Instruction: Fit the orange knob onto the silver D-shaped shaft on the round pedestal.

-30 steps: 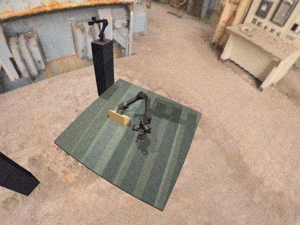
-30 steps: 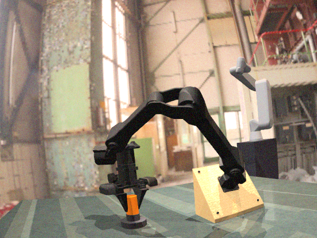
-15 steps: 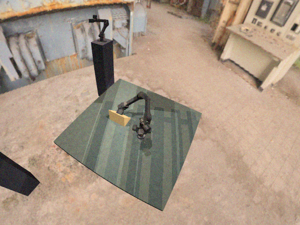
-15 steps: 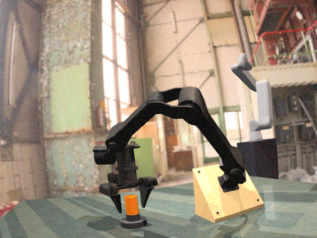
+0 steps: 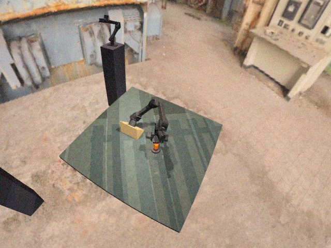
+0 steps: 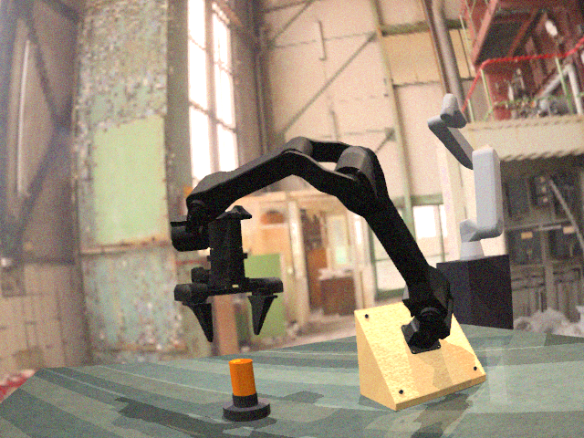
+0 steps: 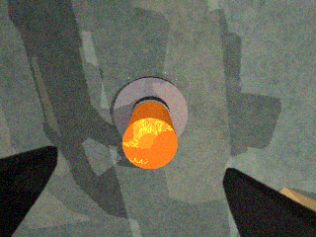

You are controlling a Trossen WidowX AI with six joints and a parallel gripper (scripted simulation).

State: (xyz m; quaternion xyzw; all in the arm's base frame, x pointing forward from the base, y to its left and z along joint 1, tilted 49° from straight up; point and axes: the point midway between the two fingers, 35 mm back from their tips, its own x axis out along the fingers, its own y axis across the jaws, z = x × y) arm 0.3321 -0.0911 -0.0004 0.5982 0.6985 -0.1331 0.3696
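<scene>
The orange knob (image 5: 155, 145) (image 6: 242, 377) (image 7: 150, 143) stands upright on the round dark pedestal (image 6: 246, 414) (image 7: 177, 111), which also shows in the top view (image 5: 155, 151). In the exterior view the knob's lower end meets the pedestal's raised collar with no visible gap. The silver shaft is hidden, and so is the knob's hole. My gripper (image 6: 234, 337) (image 7: 143, 165) is wide open and empty. It hangs above the knob, clear of its top, with one finger to either side in the wrist view.
My arm's base sits on a yellow wedge block (image 5: 131, 129) (image 6: 382, 358) beside the pedestal on the green striped table (image 5: 128, 173). Black pillars (image 5: 113, 72) (image 6: 485, 287) stand beyond the table edge, one carrying another arm (image 5: 115, 31) (image 6: 488, 192).
</scene>
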